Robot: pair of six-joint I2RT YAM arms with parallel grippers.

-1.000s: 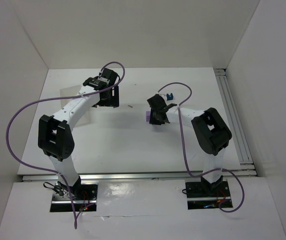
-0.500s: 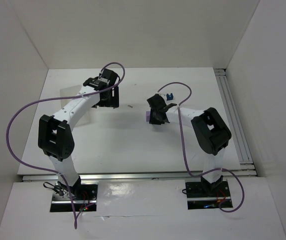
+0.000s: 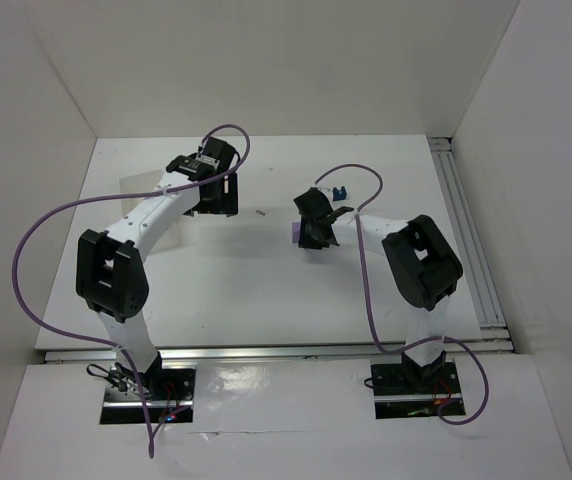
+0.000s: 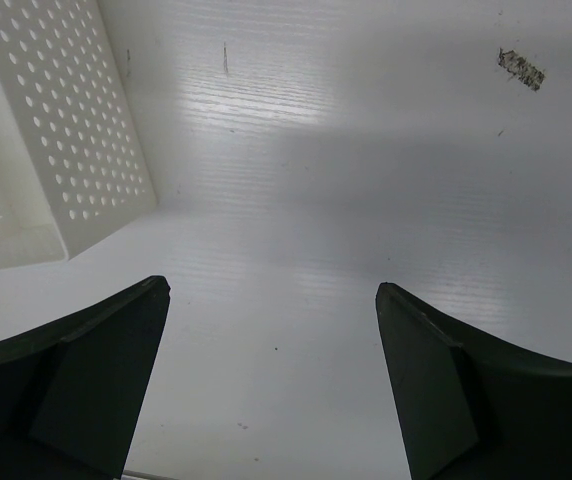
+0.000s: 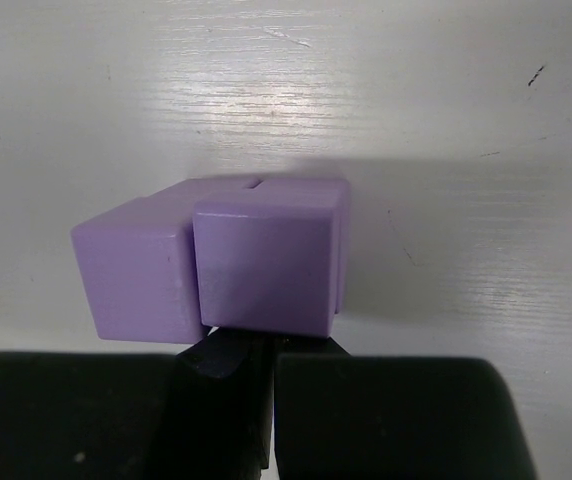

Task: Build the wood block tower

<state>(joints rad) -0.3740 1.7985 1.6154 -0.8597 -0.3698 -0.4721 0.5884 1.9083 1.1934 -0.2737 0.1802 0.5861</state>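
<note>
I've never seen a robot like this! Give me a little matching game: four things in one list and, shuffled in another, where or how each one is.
Things
1. left gripper
2. light-purple blocks
3. dark blue notched block
4. white perforated tray

Place or state
A. alone, on the far side of the right gripper
B. clustered together just ahead of the right gripper's tips
C. open, nothing between its fingers
D. to the left in the left wrist view

Pairs: 1-C, 2-B, 3-A, 4-D
</note>
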